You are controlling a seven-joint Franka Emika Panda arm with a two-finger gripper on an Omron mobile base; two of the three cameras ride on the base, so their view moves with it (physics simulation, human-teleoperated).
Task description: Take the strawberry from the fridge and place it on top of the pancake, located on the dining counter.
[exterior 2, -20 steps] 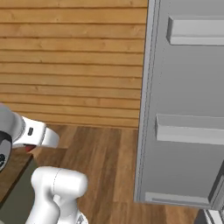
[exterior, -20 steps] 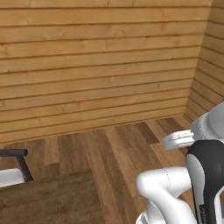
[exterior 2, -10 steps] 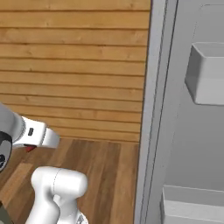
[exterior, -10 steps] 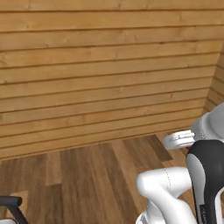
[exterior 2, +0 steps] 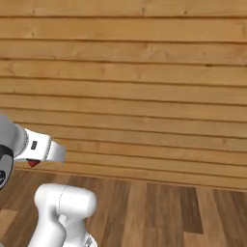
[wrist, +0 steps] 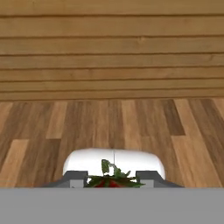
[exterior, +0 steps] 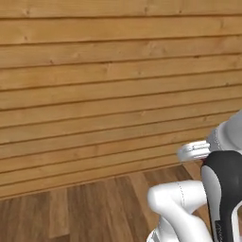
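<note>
Claw (wrist: 113, 183) clamped tight on the strawberry (wrist: 112, 180) | fridge has swung out of frame, plank wall (exterior: 104, 94) ahead | base turning, counter-bound carry underway

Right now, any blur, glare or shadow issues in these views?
Left base view: flat even light, plank wall soft, no glare. Right base view: the same, floor shadowless. Hand view: strawberry cropped by the bottom band, its leaves slightly blurry between the gripper tips.

Wood plank floor (wrist: 131, 127), mixed light & dark brown boards, runs up to horiz. plank wall (exterior: 94, 94). Floor boards run twd the wall.
</note>
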